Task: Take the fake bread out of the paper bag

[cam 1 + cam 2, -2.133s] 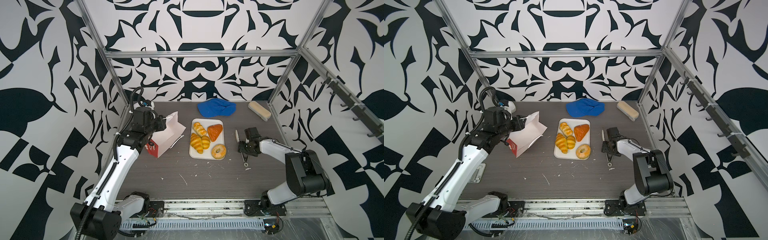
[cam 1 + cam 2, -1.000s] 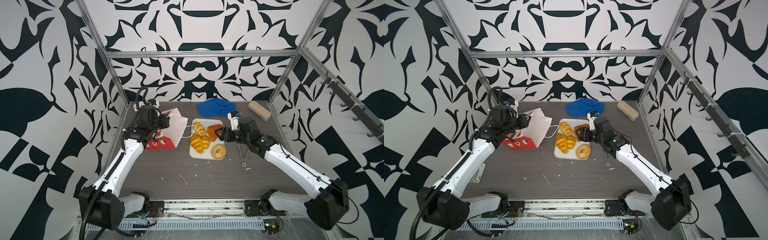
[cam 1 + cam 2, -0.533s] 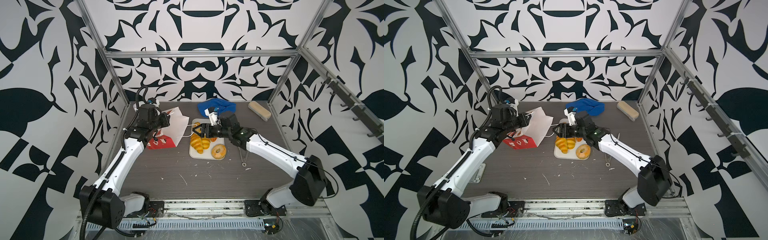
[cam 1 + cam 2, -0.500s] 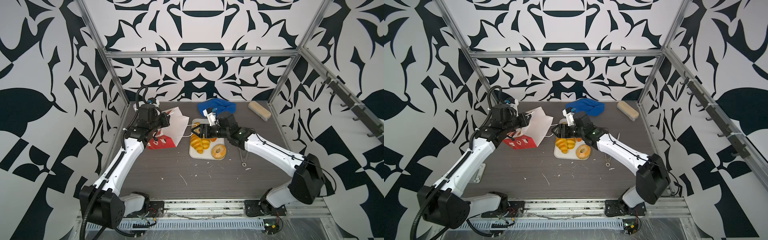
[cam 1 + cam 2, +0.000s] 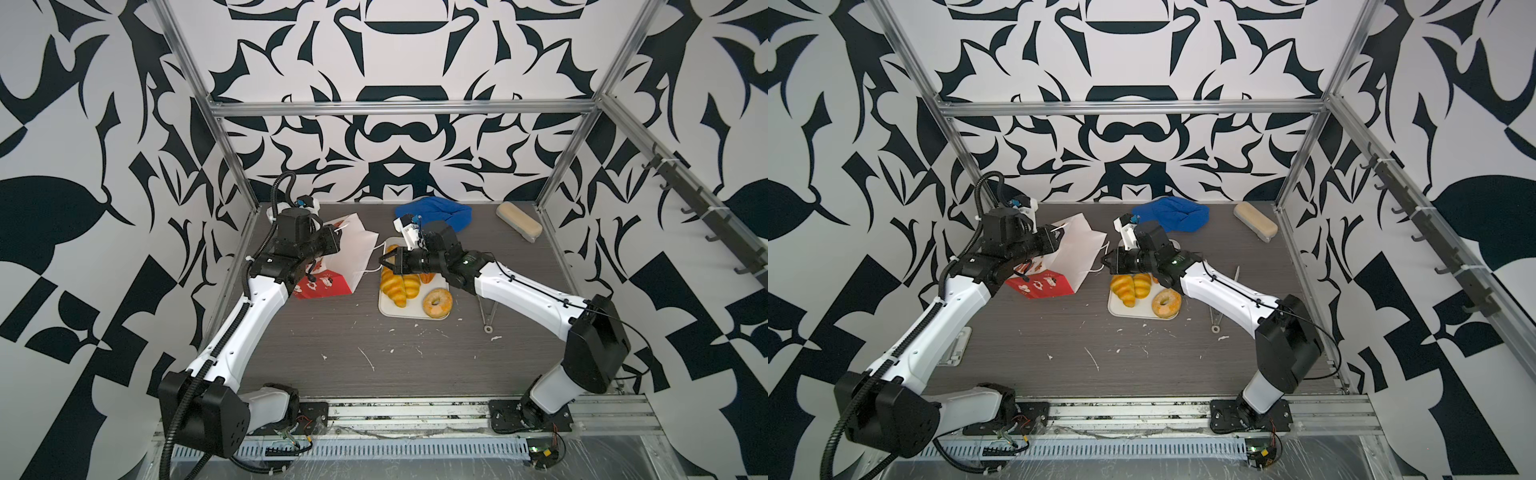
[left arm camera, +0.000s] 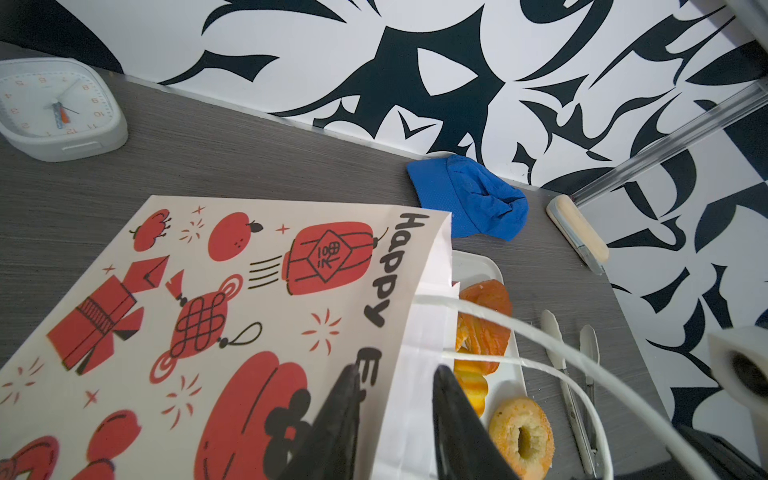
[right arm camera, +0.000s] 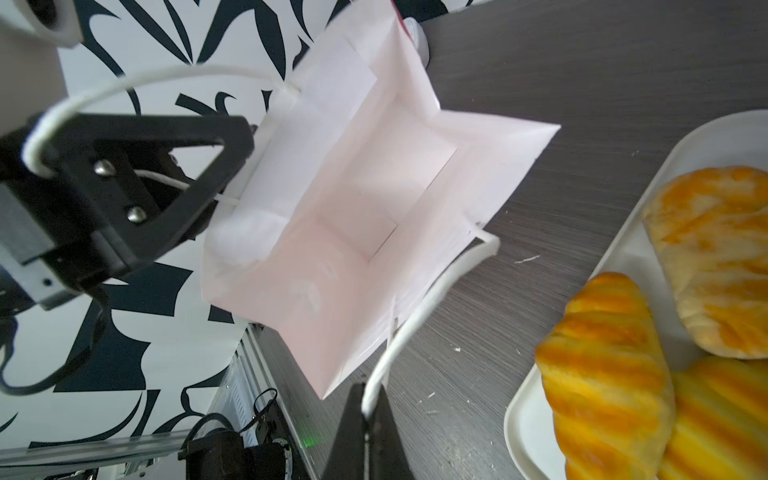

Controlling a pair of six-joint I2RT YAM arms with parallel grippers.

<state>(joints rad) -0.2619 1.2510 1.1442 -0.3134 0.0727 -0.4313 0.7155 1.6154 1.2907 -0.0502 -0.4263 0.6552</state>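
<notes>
Pinching now: my right jaws [image 7: 368, 409] are pressed together on a white cord handle [image 7: 419, 316].
Left jaws [image 6: 395, 399]: open around the bag's rim.
Paper bag [image 5: 338, 266]: on the table [image 5: 415, 365], mouth open.
Fake bread [image 5: 401, 284]: on the white tray [image 5: 388, 309] beside the bag.

Since the earlier pictures the right gripper [image 7: 365, 411] has reached across the white tray [image 5: 390, 309] and pinched shut on the red-and-white paper gift bag's [image 5: 353, 253] thin white cord handle [image 7: 419, 316].
</notes>
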